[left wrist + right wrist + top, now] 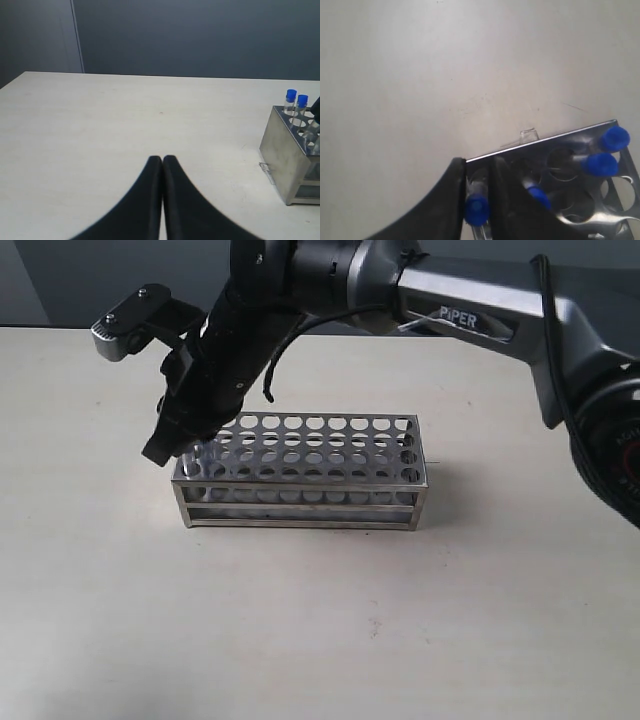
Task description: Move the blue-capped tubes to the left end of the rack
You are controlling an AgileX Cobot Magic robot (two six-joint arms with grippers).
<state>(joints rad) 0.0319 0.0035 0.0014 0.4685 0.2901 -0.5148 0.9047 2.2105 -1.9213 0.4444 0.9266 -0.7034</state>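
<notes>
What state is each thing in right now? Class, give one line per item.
Rack, upright, most holes empty.
Three blue-capped tubes, capped, standing in holes at the rack's end.
Fourth tube, capped, gripped at the rack's corner.
Right claw, shut on the fourth tube.
Left claw, shut, empty.

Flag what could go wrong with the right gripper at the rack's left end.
1. The right gripper holds a blue-capped tube at the corner of the rack. Whether it sits in a hole is unclear, so releasing could leave it tilted or jammed on the plate.
2. The gripper is close beside the neighbouring tube. Opening or lifting could knock it.
</notes>
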